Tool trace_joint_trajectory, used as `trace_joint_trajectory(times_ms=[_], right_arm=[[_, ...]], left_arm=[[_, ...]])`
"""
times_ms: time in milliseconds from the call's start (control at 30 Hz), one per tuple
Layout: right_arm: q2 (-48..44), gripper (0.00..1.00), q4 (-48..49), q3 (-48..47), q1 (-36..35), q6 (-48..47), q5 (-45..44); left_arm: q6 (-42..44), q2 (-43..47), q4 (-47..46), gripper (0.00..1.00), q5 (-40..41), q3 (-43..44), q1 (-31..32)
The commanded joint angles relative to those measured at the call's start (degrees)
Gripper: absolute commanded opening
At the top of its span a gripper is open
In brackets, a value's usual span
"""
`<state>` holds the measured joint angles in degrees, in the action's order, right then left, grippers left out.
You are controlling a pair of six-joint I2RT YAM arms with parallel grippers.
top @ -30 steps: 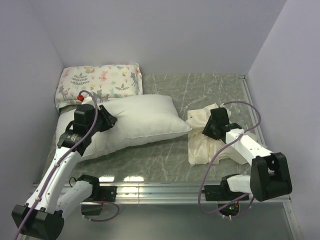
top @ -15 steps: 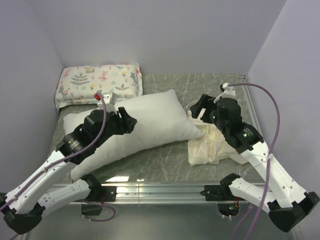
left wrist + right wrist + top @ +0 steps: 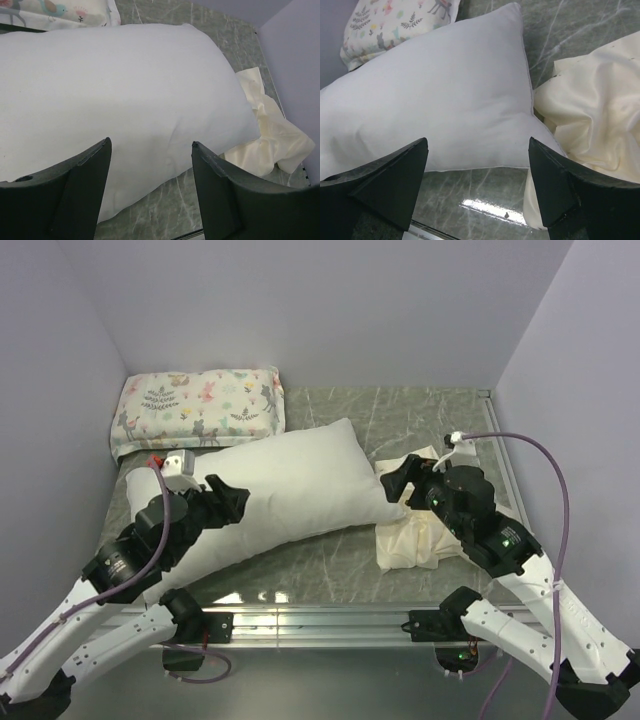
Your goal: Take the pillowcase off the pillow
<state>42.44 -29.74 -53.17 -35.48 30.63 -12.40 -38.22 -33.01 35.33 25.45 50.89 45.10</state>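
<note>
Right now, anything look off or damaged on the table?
Nothing damaged or spilled. The cream pillowcase lies crumpled in a heap at the right, touching the right corner of the bare white pillow, which lies diagonally beside the floral pillow. The left gripper and right gripper are open, holding nothing.

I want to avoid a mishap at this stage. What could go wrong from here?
The right gripper, open, hangs near the cream pillowcase; a low move might snag and drag it.
The corner of the pillow lies against the pillowcase, so a nudge from the open right gripper could push it onto the cloth.
</note>
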Motion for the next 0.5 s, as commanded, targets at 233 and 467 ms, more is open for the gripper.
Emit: trace_joint_trajectory(times_ms=[233,467], right_arm=[[-2.0,0.9,0.7,2.5,-0.3,-1.1,-2.5],[-3.0,0.9,1.0,3.6,-0.2,-1.5,-2.6]], left_arm=[[-0.7,2.9,-2.1,0.71,0.9,-2.6,0.2],[-0.5,3.4,-1.8,0.71,1.7,-2.2,0.2]])
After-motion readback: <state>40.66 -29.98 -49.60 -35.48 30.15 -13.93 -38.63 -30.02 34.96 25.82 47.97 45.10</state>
